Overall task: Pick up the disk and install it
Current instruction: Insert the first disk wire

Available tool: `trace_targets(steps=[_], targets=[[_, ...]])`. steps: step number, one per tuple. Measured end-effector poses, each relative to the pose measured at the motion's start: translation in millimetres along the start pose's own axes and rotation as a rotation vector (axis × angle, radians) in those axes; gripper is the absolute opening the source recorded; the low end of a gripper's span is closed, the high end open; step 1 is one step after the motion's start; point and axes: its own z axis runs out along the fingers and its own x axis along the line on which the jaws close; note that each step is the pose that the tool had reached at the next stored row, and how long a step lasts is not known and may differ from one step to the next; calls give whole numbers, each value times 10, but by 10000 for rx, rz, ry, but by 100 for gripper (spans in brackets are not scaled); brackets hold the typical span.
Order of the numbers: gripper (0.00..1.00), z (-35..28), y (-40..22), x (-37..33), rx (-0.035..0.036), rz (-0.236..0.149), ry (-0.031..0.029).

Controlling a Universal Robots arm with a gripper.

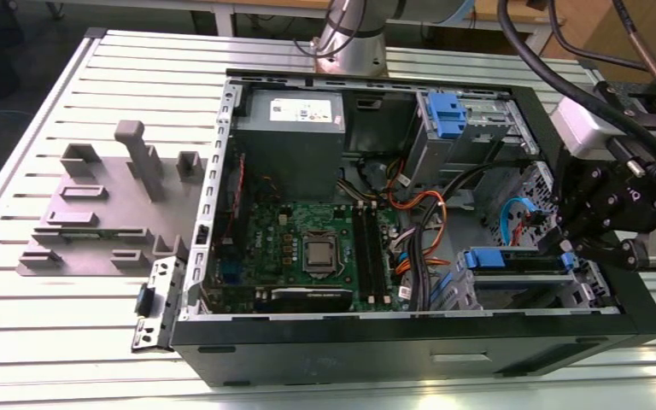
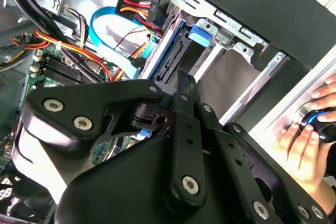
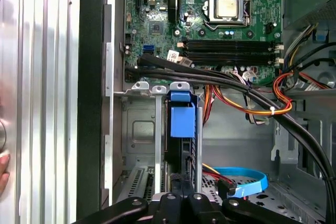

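Open computer case (image 1: 419, 333), cables (image 3: 247, 98) beside disk (image 3: 182, 121)

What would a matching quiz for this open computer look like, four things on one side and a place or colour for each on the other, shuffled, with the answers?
Things:
1. disk
2. gripper
3. grey slotted holder block
4. processor

Descriptions:
A. on the slatted table, outside the case, at the exterior view's left
B. silver square in the middle of the green board
C. black, above the drive bay at the exterior view's right
D. blue-tabbed, standing in the metal drive bay

Pairs: 1-D, 2-C, 3-A, 4-B
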Motion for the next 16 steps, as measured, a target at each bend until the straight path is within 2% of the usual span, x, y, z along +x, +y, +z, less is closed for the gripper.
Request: trace_targets(steps=[3,6,9,16], targets=[[11,-2,-59,-3,-44,2,1],[11,-2,-94,-4,-53,1,1],[11,-10,-96,-15,-54,2,-1],[11,-72,-96,-76,-53,1,10]])
